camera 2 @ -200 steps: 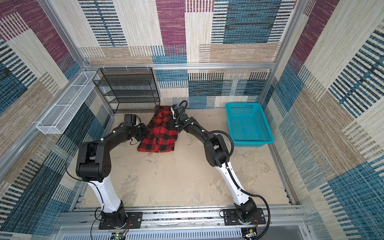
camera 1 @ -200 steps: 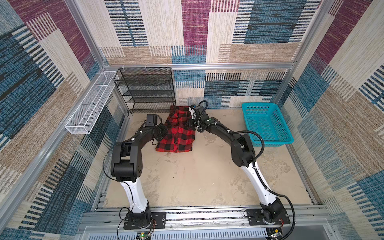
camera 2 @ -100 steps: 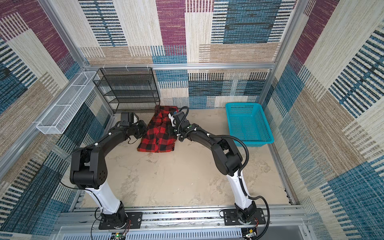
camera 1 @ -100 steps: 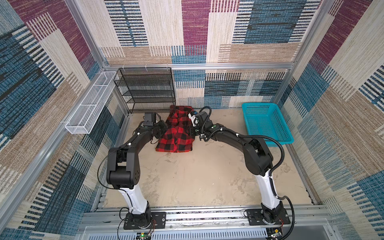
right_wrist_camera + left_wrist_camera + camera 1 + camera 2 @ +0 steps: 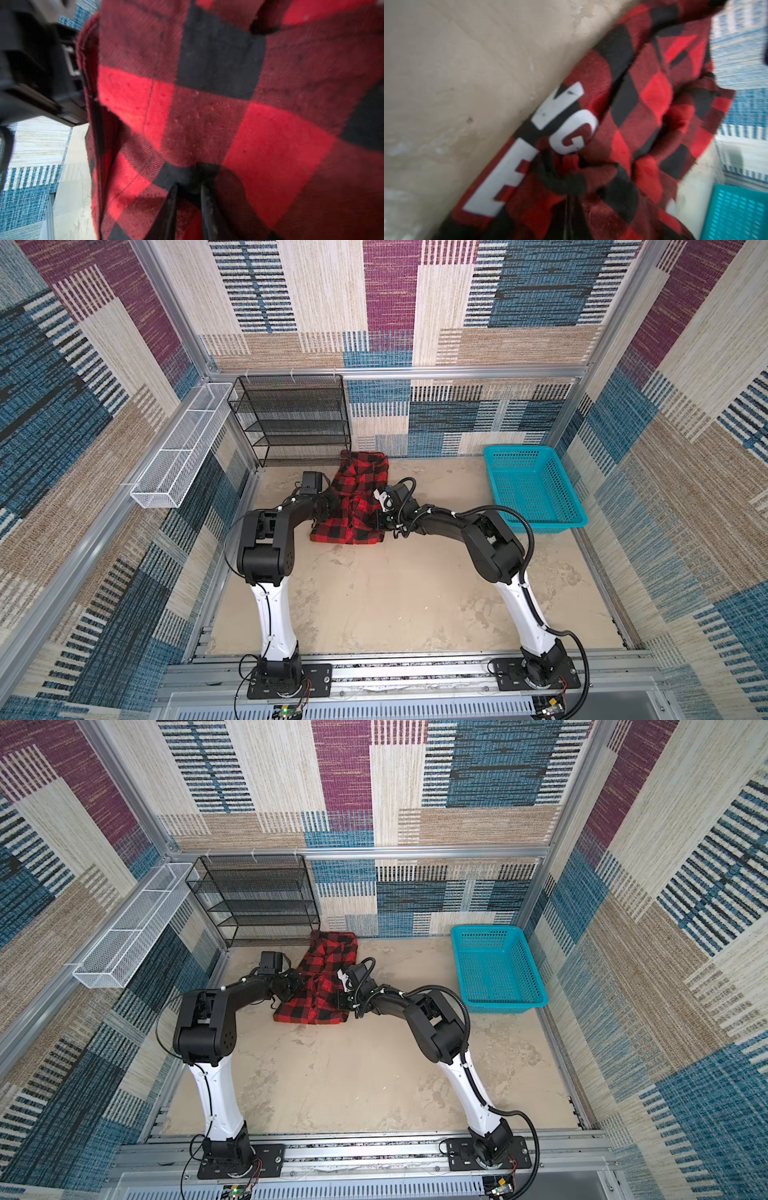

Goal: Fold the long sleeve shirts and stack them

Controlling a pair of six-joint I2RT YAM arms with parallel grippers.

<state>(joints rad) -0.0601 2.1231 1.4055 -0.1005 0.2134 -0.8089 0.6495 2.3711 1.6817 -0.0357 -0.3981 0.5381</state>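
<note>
The long sleeve shirt point(image 5: 353, 489) point(image 5: 326, 965) is a red-and-black check flannel lying bunched at the back middle of the table. White block letters point(image 5: 566, 133) show on it in the left wrist view. My left gripper point(image 5: 328, 506) point(image 5: 297, 984) sits at the shirt's left edge, shut with cloth gathered round its dark fingers point(image 5: 568, 220). My right gripper point(image 5: 376, 518) point(image 5: 338, 1000) is at the shirt's right edge. In the right wrist view its two fingers point(image 5: 172, 207) stand close together with a fold of the check cloth point(image 5: 207, 104) pinched between them.
A teal plastic basket point(image 5: 540, 526) point(image 5: 505, 1006) stands at the back right. A black wire shelf rack point(image 5: 291, 418) is against the back wall beside the shirt. A white wire tray point(image 5: 183, 448) hangs on the left wall. Bare sandy tabletop point(image 5: 395, 593) lies in front of the shirt.
My right gripper slid from the shirt's far end toward the front along its right edge and narrowed onto the cloth. The left gripper stayed at the left edge and finished shutting.
</note>
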